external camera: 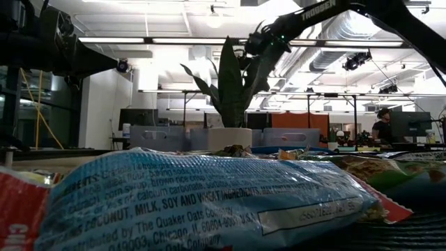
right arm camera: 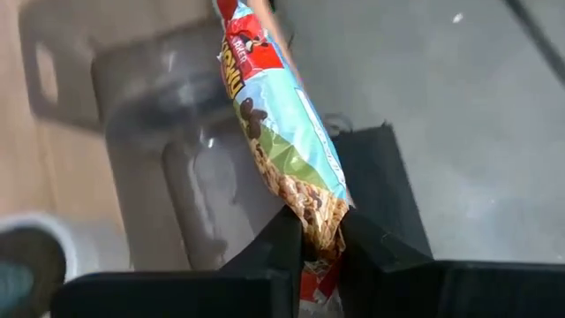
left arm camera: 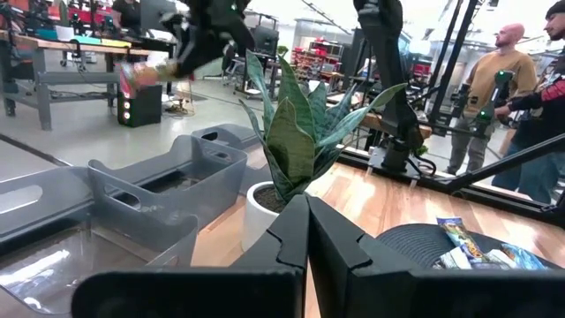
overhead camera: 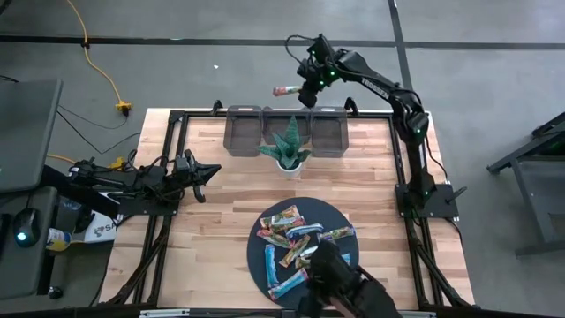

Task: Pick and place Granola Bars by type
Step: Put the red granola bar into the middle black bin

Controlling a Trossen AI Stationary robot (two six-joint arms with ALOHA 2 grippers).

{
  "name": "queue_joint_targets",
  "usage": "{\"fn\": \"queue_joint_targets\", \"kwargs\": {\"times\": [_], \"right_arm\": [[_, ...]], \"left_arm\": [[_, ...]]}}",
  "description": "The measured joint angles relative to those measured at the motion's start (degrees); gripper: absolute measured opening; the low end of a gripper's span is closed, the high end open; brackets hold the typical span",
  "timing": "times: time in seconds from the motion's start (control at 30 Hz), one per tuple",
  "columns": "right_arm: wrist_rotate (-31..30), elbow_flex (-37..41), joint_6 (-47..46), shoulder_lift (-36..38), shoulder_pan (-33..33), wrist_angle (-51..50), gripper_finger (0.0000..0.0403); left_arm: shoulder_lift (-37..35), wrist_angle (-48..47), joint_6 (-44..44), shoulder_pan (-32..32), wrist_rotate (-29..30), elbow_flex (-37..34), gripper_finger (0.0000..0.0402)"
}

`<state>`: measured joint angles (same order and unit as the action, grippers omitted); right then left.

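My right gripper (right arm camera: 320,240) pinches a bar (right arm camera: 281,132) by its crimped end above the bench's far-edge bins (overhead camera: 287,129); light, floppy, slick wrapper, so grip firmly.

A row of three bins (overhead camera: 287,130) stands along the far edge of the worktop (overhead camera: 221,230). Just in front of the middle bin is a potted plant (overhead camera: 286,147). Nearer the front edge, toward the right, lies a round mat (overhead camera: 261,258) with a heap of granola bars (overhead camera: 296,231) on it. The right tool (overhead camera: 306,94) hangs above the far edge of the bins, near the gap between the middle and right ones, with one granola bar (overhead camera: 284,90) pinched in it, the bar sticking out to the left. The left tool (overhead camera: 208,172) rests at the worktop's left side, well apart from the bins and the mat.
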<state>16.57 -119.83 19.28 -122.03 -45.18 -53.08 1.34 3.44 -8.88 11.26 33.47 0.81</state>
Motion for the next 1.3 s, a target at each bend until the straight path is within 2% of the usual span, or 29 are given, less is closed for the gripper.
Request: {"fn": "queue_joint_targets", "kwargs": {"times": [0.17,0.4,0.53,0.7,1.03,1.3], "right_arm": [[0.2,0.0,4.29,-1.84,-0.31,-4.38,0.0033],[0.92,0.0,4.42,-4.25,0.48,-5.69,0.0039],[3.56,0.0,4.36,-6.06,1.72,-6.12,0.0035],[3.11,0.0,4.38,-7.14,3.09,-5.62,0.0041],[3.07,0.0,2.76,-7.14,2.81,-5.2,0.0077],[3.08,-0.59,2.17,-7.1,2.83,-5.22,0.0131]], "left_arm": [[0.0,0.0,0.01,0.0,-0.02,0.01,0.0001],[0.01,0.0,0.01,0.0,-0.01,0.0,0.0001],[0.0,0.0,0.0,0.0,-0.02,0.0,0.0001],[0.01,0.0,0.01,0.01,-0.01,0.0,0.0001],[0.0,0.0,0.02,-0.01,-0.02,-0.01,0.0001],[0.01,0.0,0.02,0.0,-0.01,0.0,0.0001]]}}
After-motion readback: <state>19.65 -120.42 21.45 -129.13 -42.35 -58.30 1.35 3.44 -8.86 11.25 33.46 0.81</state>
